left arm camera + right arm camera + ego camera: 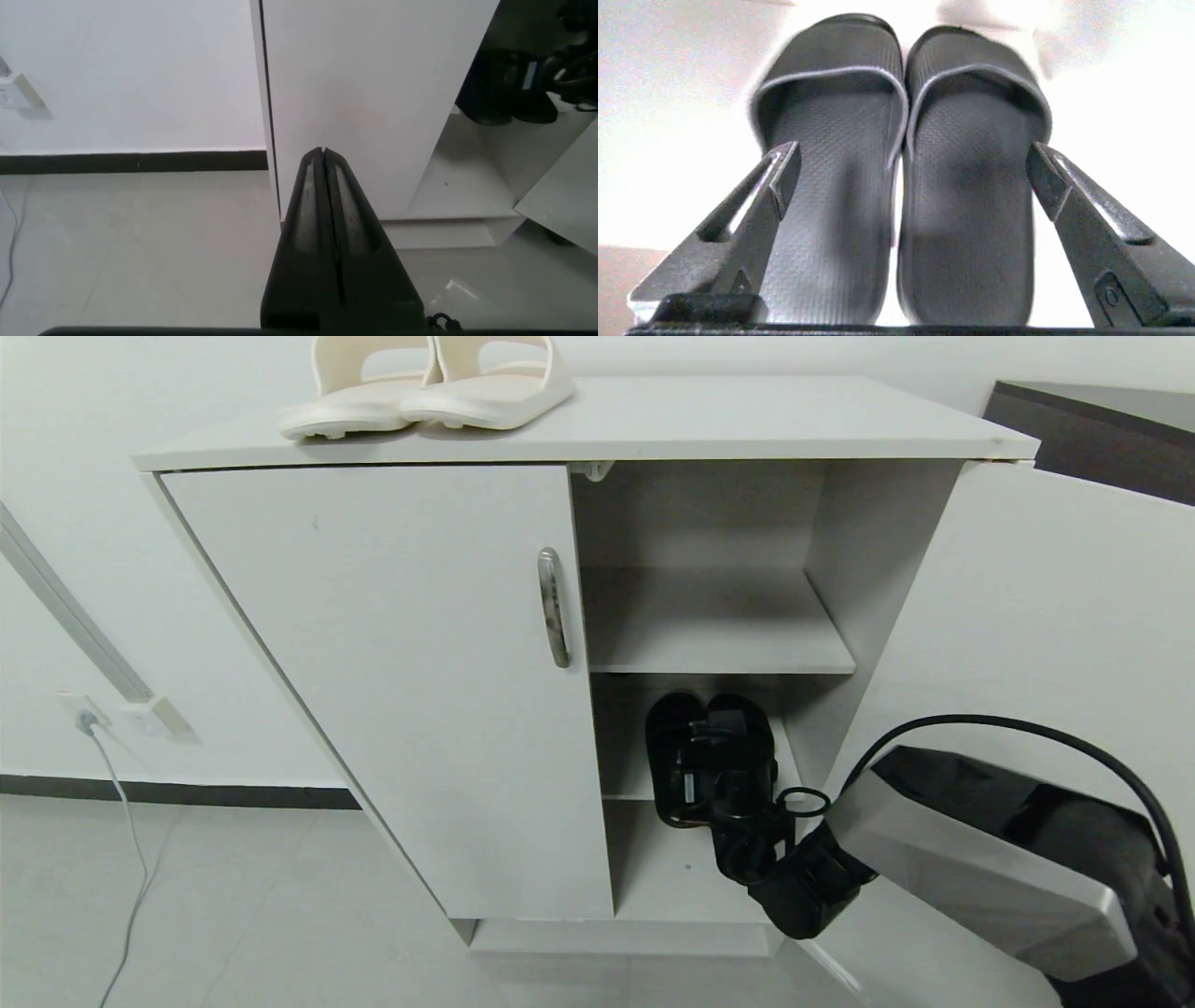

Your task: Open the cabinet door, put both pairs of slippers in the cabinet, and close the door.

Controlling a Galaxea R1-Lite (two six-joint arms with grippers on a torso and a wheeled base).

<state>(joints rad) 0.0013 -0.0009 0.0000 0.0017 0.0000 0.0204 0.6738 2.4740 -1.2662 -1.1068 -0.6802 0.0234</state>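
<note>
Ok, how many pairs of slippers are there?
2. A cream pair on top of the cabinet; a black pair in its middle compartment, before the right gripper. The shut left door may hide more.

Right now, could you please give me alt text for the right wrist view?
A pair of black slippers lies side by side on a white surface, framed by the open fingers of the right hand.
</note>
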